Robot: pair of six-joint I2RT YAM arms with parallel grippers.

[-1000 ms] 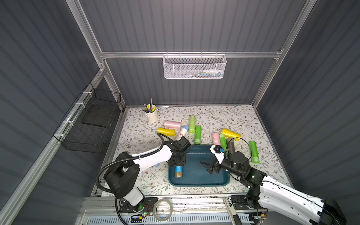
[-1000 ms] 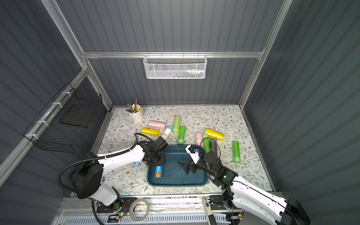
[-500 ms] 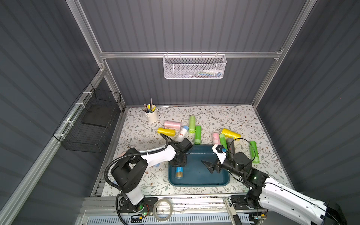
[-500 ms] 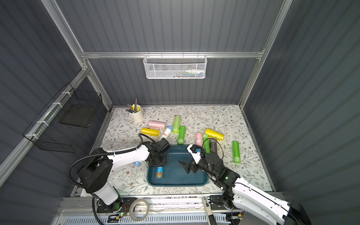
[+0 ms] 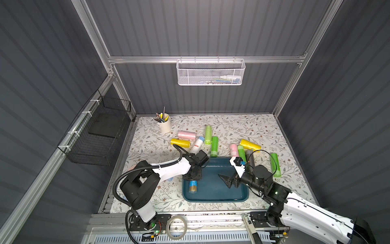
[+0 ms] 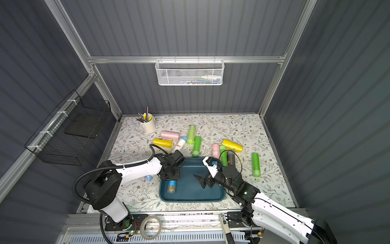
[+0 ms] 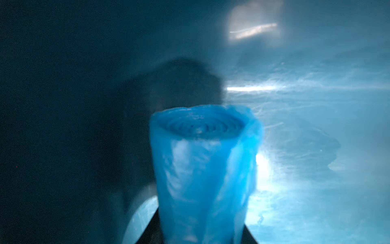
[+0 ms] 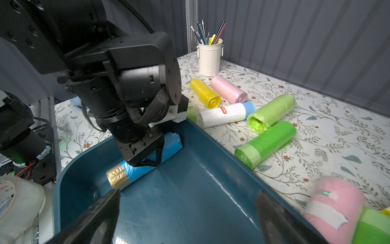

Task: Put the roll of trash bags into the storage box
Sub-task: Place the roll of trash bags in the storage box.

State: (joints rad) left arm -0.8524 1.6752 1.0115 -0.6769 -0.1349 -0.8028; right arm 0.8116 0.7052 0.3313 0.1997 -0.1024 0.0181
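Observation:
The roll of trash bags (image 5: 192,187) (image 6: 172,186) is blue with a gold band. It lies on the floor of the dark teal storage box (image 5: 215,199) (image 6: 190,199), at its left side. My left gripper (image 8: 152,160) points down onto it, its fingers closed on the blue middle (image 8: 171,145). In the left wrist view the roll (image 7: 202,169) fills the gap between the jaws, over the box floor (image 7: 316,105). My right gripper (image 5: 224,180) (image 6: 199,180) (image 8: 187,193) hangs open over the middle of the box with nothing in it.
Yellow, pink, green and white rolls (image 5: 214,145) lie scattered behind and to the right of the box. A pen cup (image 5: 164,124) stands at the back left. A tape ring (image 5: 176,227) lies on the front rail. A white mesh basket (image 5: 211,72) and a black wire basket (image 5: 99,135) hang on the walls.
The left arm's elbow has swung in toward the table while its gripper stays on the blue roll in the box. The right gripper has barely moved.

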